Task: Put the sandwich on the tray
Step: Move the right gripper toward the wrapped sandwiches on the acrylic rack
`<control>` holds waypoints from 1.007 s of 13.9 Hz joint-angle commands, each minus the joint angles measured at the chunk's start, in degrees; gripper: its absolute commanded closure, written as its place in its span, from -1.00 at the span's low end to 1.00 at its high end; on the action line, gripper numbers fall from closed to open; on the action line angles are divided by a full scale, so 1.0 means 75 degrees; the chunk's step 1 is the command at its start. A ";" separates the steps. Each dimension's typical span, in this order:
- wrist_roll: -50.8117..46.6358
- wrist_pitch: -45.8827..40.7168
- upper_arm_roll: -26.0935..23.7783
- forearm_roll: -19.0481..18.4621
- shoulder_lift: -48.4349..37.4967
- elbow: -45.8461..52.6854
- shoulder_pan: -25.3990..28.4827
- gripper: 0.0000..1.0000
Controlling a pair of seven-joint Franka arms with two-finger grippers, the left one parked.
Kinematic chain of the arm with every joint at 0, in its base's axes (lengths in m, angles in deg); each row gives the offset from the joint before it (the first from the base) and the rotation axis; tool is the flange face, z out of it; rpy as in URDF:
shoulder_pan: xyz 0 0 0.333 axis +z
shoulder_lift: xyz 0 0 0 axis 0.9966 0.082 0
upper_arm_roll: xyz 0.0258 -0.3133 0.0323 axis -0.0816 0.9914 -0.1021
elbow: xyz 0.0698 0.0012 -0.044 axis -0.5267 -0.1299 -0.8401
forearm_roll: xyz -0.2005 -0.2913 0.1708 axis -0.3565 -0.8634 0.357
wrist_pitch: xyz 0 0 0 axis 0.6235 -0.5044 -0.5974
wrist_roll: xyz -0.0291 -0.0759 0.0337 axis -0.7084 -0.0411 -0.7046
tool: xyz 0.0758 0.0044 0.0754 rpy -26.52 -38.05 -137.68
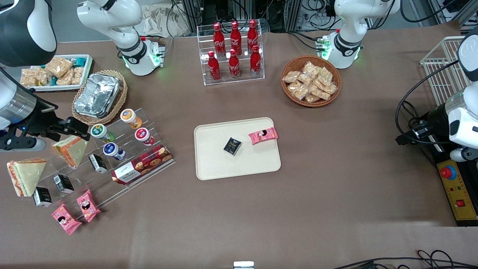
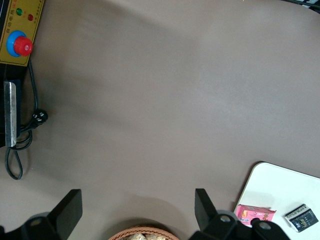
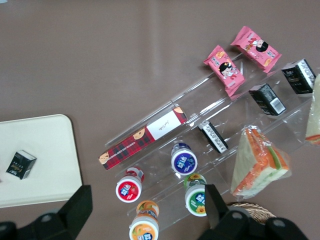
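Front view: our sandwich [image 1: 26, 175], pale bread with thin red-orange-green edge, sits on the clear rack [image 1: 123, 157]. The tray [image 1: 213, 164] holds 2 snack packs. Wrist view: gripper [image 3: 145, 207] fingers spread apart over the cups.

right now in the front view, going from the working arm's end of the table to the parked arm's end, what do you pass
sandwich → gripper, open, by the orange-faced wedge → red plaid box → tray, on it black packet then pink packet → snack basket
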 commanded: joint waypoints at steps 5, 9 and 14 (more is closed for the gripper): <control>0.0980 -0.0046 0.0051 -0.0319 0.0329 0.0416 -0.1095 -1.00; 0.1883 -0.0010 0.0039 -0.0167 0.0668 0.0416 -0.2127 -1.00; 0.4179 0.0703 0.0039 -0.0038 0.1359 0.0416 -0.3182 -1.00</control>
